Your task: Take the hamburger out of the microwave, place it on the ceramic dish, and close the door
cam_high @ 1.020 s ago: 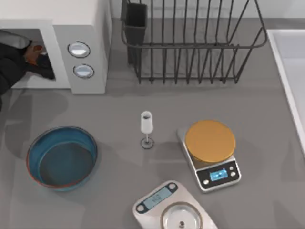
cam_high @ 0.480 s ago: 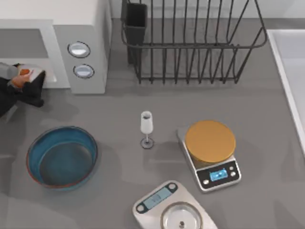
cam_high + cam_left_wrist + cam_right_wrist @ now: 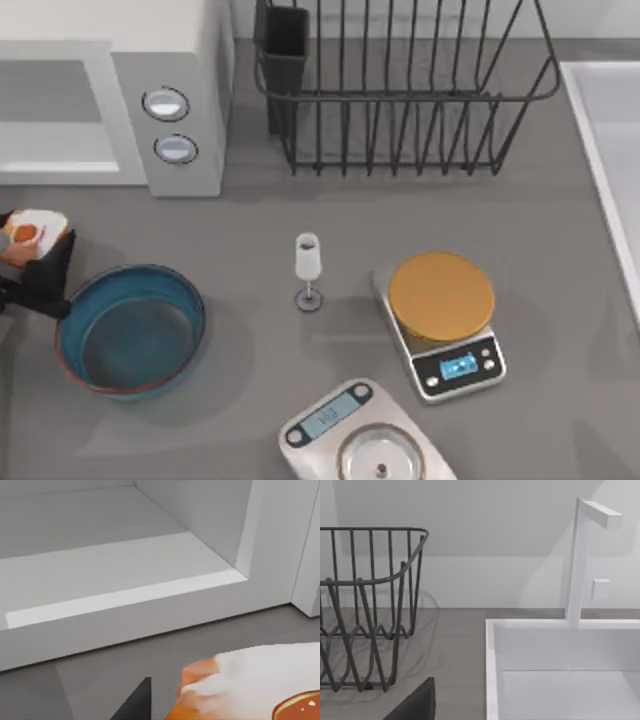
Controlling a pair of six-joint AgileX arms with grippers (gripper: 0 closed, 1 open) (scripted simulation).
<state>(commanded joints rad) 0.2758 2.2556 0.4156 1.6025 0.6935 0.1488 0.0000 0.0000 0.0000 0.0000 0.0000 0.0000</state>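
hamburger (image 3: 28, 233) now out of microwave (image 3: 150, 90), clamped in left gripper (image 3: 35, 262), beside ceramic dish (image 3: 130, 330), tilted.

- The left gripper (image 3: 25, 262) is cut off by the top view's left edge, its fingers partly hidden under the hamburger (image 3: 28, 234) it carries.
- The microwave (image 3: 120, 90) beyond the gripper is cropped there too.

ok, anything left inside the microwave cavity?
The part of the microwave cavity in view is bare. The hamburger is outside, in the left gripper beside the ceramic dish. The cavity's left end is out of view.
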